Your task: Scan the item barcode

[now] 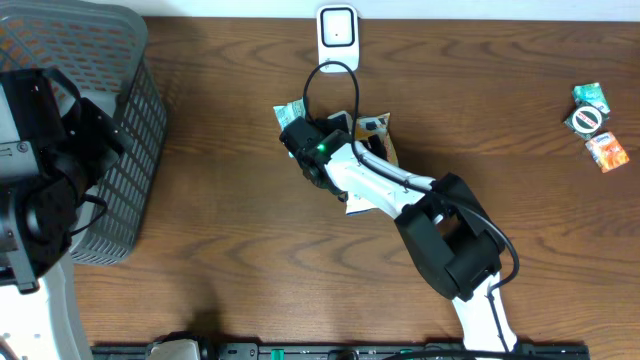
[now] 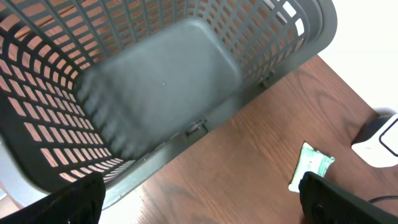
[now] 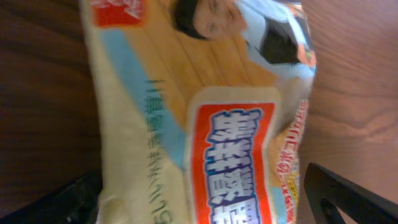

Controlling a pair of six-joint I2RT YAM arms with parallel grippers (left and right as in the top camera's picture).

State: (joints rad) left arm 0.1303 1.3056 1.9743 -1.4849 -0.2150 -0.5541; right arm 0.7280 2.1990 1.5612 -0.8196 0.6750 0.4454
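Both jaws stand apart: your right gripper (image 3: 205,199) straddles the snack packet (image 3: 186,93), laid before the scanner (image 1: 337,30), likely for reading.

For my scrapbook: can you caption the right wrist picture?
Open right gripper above a yellow packet on the wooden table.

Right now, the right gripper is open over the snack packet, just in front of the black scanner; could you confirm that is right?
Not quite: the overhead view shows the scanner is white, not black. The right gripper is indeed open over the snack packet, just in front of it.
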